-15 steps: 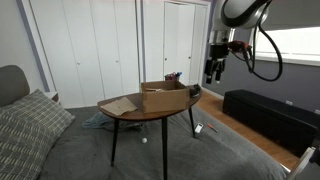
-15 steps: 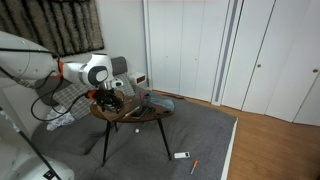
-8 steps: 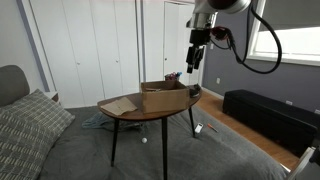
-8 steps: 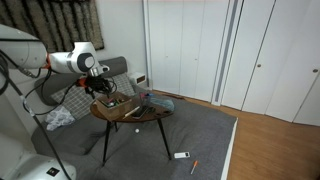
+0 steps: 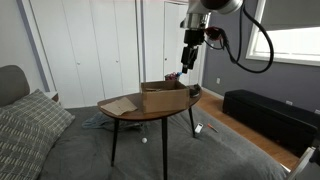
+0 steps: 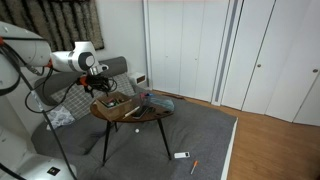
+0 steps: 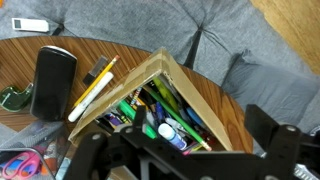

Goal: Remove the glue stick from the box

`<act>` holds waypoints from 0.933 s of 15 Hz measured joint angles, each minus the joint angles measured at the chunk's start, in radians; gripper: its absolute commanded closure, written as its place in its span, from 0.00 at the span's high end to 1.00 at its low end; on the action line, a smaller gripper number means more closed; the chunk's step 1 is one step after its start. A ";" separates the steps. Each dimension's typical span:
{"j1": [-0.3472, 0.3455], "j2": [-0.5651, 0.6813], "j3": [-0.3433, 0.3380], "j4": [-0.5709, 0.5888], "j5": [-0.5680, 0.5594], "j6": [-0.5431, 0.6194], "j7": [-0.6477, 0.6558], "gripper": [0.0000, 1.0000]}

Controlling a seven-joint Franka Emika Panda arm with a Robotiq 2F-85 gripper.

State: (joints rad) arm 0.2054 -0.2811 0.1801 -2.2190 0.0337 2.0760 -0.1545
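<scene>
The brown cardboard box [image 5: 165,96] stands on the round wooden table [image 5: 140,112], a flat brown sheet beside it; it also shows in an exterior view [image 6: 118,103]. In the wrist view the box [image 7: 190,88] is full of pens and markers. The glue stick [image 7: 174,137], a slim blue cylinder with a white cap, lies among them. My gripper [image 7: 178,142] hangs directly above the box with jaws wide apart and nothing between them. In both exterior views the gripper [image 5: 187,60] [image 6: 100,82] is well above the box.
On the table beside the box lie a black case [image 7: 52,80], a yellow pencil [image 7: 92,88], a green tape dispenser [image 7: 14,98] and scissors [image 7: 25,161]. Dark and reddish items stick up behind the box. A bed [image 5: 25,130] stands close to the table.
The arm has moved a little sideways and up, to above the box. The gripper stays open and empty.
</scene>
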 measured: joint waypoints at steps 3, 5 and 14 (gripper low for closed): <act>0.000 0.000 0.000 0.000 0.000 0.000 -0.001 1.00; 0.000 0.000 0.000 0.000 0.000 0.000 -0.001 1.00; 0.019 0.125 0.004 0.132 -0.003 0.034 -0.252 1.00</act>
State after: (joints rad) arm 0.2241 -0.1560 0.1836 -2.0874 0.0302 2.1103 -0.4061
